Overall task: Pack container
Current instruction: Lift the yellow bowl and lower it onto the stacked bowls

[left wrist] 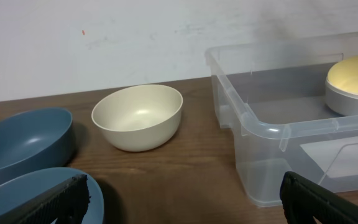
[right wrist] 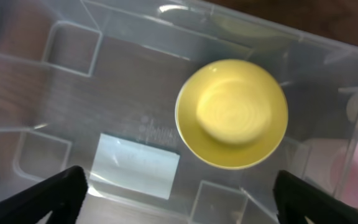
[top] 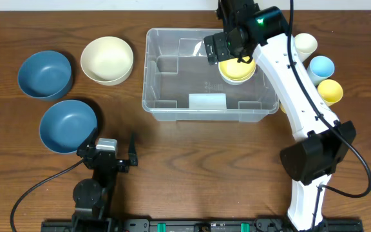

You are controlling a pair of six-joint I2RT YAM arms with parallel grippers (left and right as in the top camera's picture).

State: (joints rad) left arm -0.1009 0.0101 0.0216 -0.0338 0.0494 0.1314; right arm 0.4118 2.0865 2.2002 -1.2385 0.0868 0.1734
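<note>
Our right pincer point(right wrist: 178, 177) hangs wide open and holds nothing. Straight under it sits a yellow bowl point(right wrist: 232, 113), and the fingers do not touch it. The bowl rests in the right half of the container point(top: 148, 64), the big clear box in the middle of the table point(top: 192, 167). The box's long side runs from left to right across the table.

Our left pincer point(left wrist: 182, 186) is wide open too, and empty. It hangs over the near left of the table. From there the container lies ahead and to the right, well apart.

A blue bowl point(top: 68, 125) is just beside the left pincer. A second blue bowl point(top: 44, 74) and a cream bowl point(top: 107, 59) sit farther back, left of the box. We think the left arm is nearer to these. Several small cups point(top: 321, 66) stand right of the box, nearer the right arm.

The right wrist view looks down and shows only yellow. The left wrist view looks from the side and shows a pale part under the yellow. It may be another bowl, but we cannot tell.
</note>
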